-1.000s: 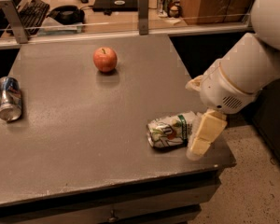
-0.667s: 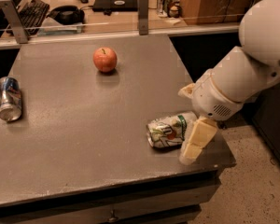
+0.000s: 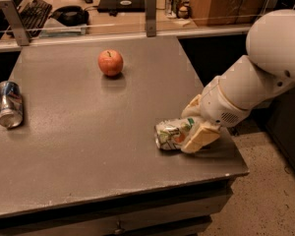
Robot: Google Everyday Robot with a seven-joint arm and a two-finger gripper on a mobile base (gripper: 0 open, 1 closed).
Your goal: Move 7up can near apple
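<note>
Near the front right corner, our gripper (image 3: 188,130) has moved onto the 7up can (image 3: 169,133); whether it grasps, we cannot tell.

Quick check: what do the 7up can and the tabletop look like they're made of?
7up can: thin metal, probably aluminium, with a glossy printed skin. It glints and looks dented. It lies on its side at the gripper, near the table's front right edge. Table: hard grey top, matte and finely speckled. It could be laminate or stone-like; I can't tell which.

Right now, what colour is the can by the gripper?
7up can: silver-white with green, camera view; gripper at it.
</note>
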